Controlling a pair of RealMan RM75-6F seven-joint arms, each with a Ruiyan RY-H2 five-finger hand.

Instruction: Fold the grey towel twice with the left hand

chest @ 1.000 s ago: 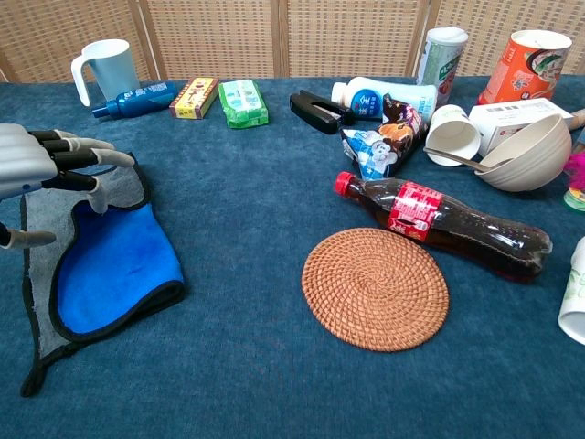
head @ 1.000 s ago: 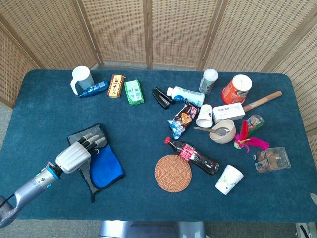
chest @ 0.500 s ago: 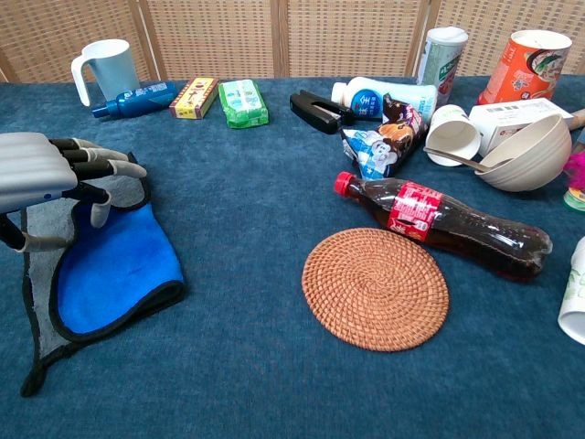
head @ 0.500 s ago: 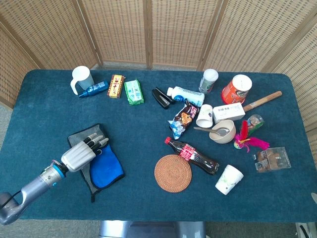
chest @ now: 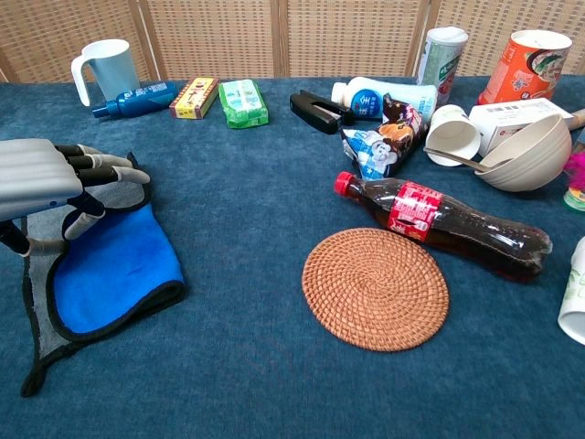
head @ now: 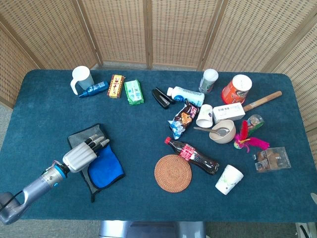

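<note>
Left hand (chest: pixel 50 178) is down at the grey towel (chest: pixel 114 270), fingers spread and slightly curled, closing on the cloth; the towel's blue flap lies folded over on the table (chest: pixel 256 347).

A table (head: pixel 148 124) covered in dark teal cloth fills the scene. Along its far side stands a folding wicker screen (head: pixel 148 29) with wooden frames, evenly lit by soft daylight.
</note>
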